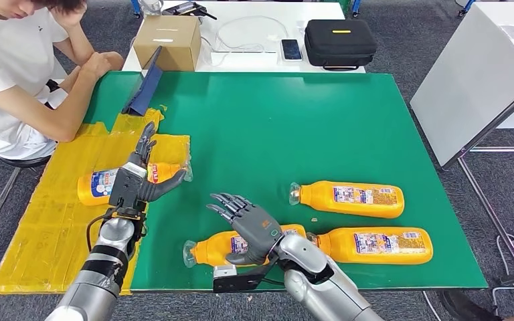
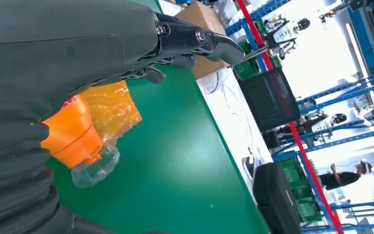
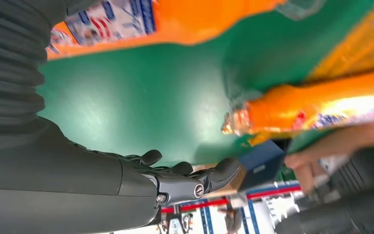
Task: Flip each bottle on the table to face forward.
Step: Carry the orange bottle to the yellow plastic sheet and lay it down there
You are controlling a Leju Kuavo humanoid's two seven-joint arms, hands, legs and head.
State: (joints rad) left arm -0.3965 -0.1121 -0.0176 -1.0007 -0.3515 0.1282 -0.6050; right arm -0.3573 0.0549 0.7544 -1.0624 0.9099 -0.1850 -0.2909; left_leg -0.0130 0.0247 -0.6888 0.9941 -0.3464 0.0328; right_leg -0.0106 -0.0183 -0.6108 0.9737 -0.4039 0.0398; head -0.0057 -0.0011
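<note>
Green matting covered the table (image 1: 261,120) in the head view, with a crinkled yellow plastic sheet (image 1: 47,221) along its left side. Four orange bottles lay on their sides. One bottle (image 1: 97,184) rested on the yellow sheet at the left, its clear cap pointing right, and the left hand (image 1: 137,179) hovered over its middle with fingers straight and spread, thumb out over the neck, holding nothing. A second bottle (image 1: 217,246) lay at the near edge, cap to the left; the right hand (image 1: 247,227) was just above it, fingers apart and curved, released. Two more bottles lay to the right: the far right bottle (image 1: 351,198) and the near right bottle (image 1: 375,244), both with labels showing. A person in a white shirt (image 1: 13,73) sat at the far left beside a cardboard box (image 1: 168,40); a black case (image 1: 340,41) stood on the white table beyond.

From the left wrist, the left hand's fingers (image 2: 209,41) reached out free above the green mat, with the orange neck and clear cap (image 2: 95,165) of the left bottle underneath.

From the right wrist, the right hand's fingers (image 3: 209,178) were extended and empty, with an orange labelled bottle (image 3: 126,24) blurred close by.
</note>
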